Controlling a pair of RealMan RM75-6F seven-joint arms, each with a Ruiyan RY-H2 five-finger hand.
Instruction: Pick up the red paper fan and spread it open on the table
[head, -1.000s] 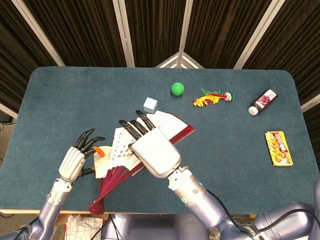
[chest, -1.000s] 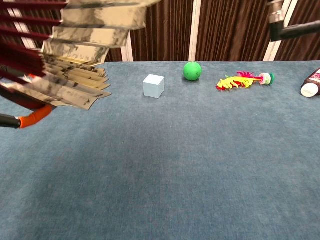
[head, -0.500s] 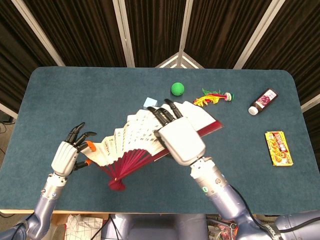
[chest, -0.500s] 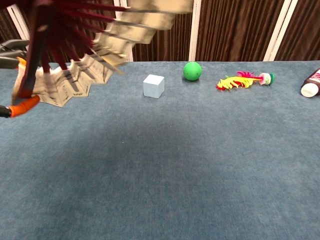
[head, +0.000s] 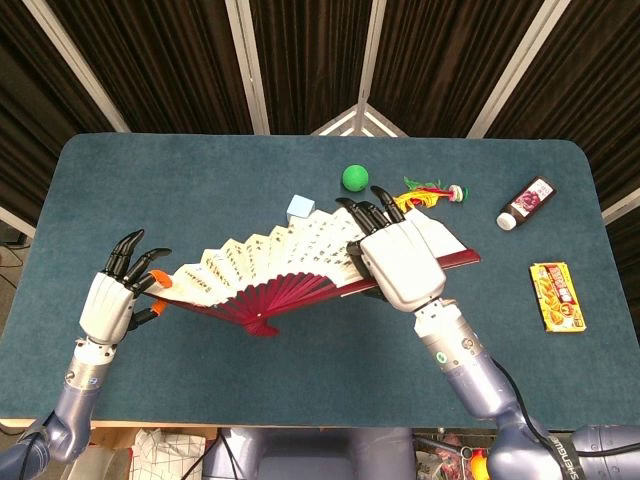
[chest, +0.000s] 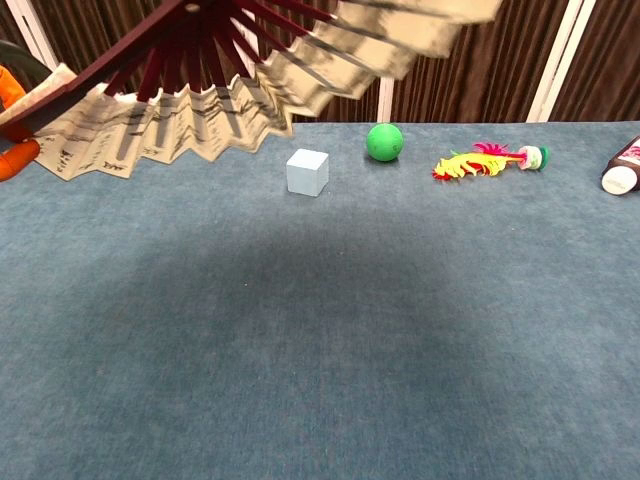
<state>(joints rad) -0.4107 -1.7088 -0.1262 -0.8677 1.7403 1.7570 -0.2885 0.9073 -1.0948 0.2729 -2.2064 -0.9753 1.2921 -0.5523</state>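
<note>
The red paper fan (head: 280, 275) is spread wide and held in the air above the table, its cream leaf with black writing up and its dark red ribs meeting at the pivot near the front. My left hand (head: 112, 300) pinches the fan's left end rib. My right hand (head: 400, 262) grips the right end rib, palm down over the leaf. In the chest view the fan (chest: 200, 110) hangs across the top left, well above the cloth; only orange fingertips (chest: 12, 160) of the left hand show at the left edge.
On the blue table (head: 520, 360) lie a pale blue cube (head: 300, 208), a green ball (head: 354, 177), a yellow and pink feather toy (head: 430, 192), a dark bottle (head: 526, 203) and a yellow snack packet (head: 556, 296) at the right.
The fan has gone from half folded to almost fully spread. My right hand swung right and away with its rib, my left hand drew left, and the fan rose.
</note>
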